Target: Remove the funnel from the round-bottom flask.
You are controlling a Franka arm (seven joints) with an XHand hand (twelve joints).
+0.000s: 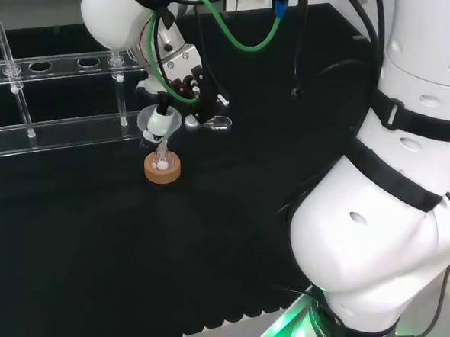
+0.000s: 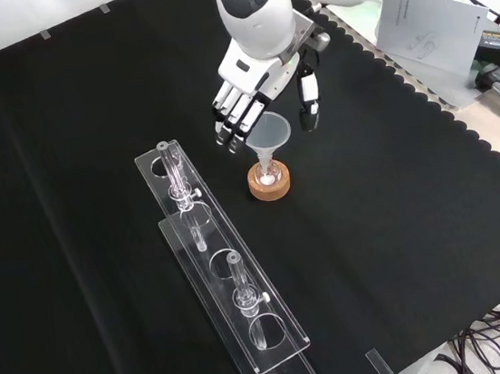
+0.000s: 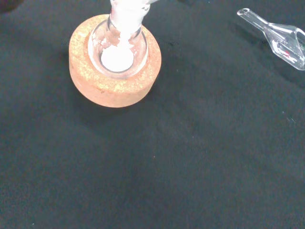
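While black cloth (image 2: 395,178) covers the bench, the hand (image 2: 251,86) hangs open-fingered beside the funnel (image 2: 268,136).

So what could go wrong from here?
The funnel still sits in the round-bottom flask, which merely rests in its cork ring; lifting could drag or tip the flask and spill its white contents. The hand also hovers near the clear rack and could knock it.

Cork ring (image 3: 114,67) below hand (image 2: 251,82): rough, grainy, matt tan. Flask (image 3: 119,52) in it: clear glossy glass. Funnel (image 2: 267,135) between fingers and thumb: translucent, smooth. Cloth (image 2: 397,196) underneath: black, matt, woven. Hand shell: glossy white and black plastic.
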